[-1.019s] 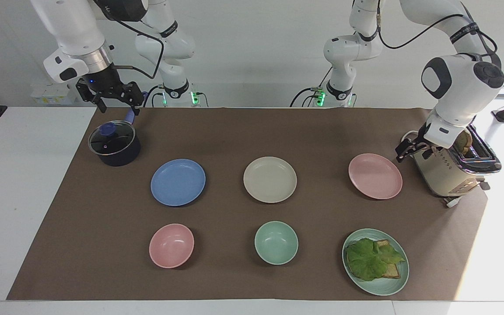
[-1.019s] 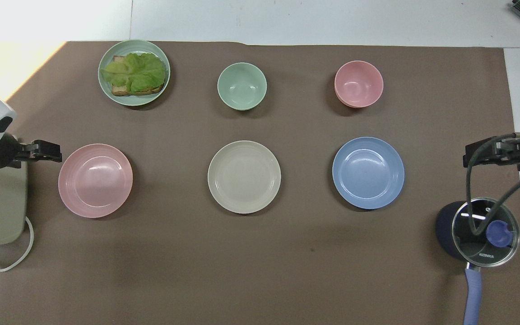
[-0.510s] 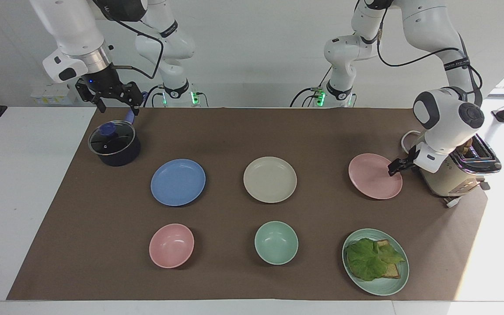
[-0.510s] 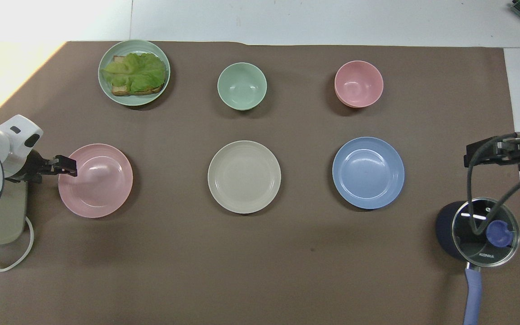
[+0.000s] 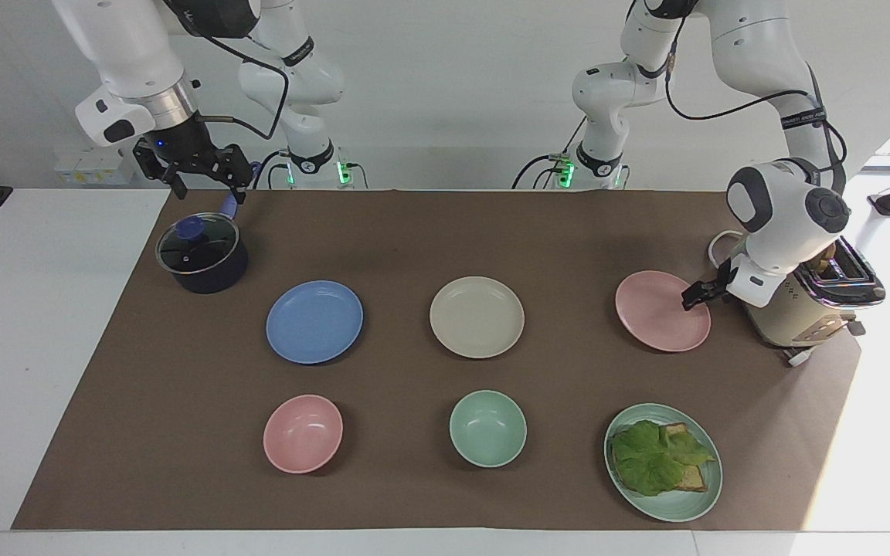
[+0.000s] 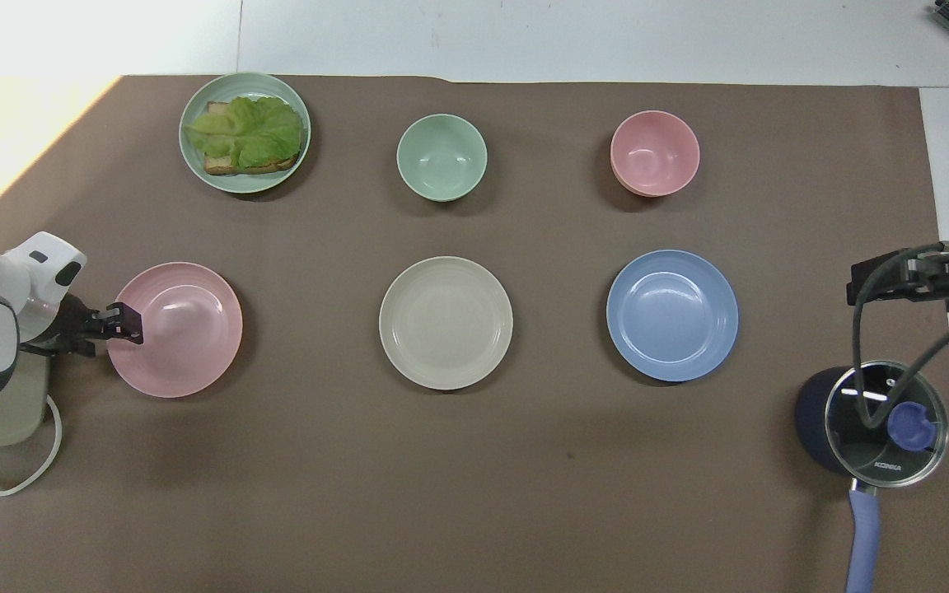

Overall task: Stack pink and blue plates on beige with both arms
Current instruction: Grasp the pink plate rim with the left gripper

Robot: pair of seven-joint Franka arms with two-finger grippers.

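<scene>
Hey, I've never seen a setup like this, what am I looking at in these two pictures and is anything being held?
Two white robot arms work at a table. One picture faces them; the other looks down from above their end.

On the brown mat lie a pink plate, a beige plate and a blue plate. Farther from the robots sit two bowls and a green plate of lettuce toast. A toaster and a lidded pot stand at the ends.

The left hand is at the pink plate's rim, not lifting it. The right hand waits open over the pot.
</scene>
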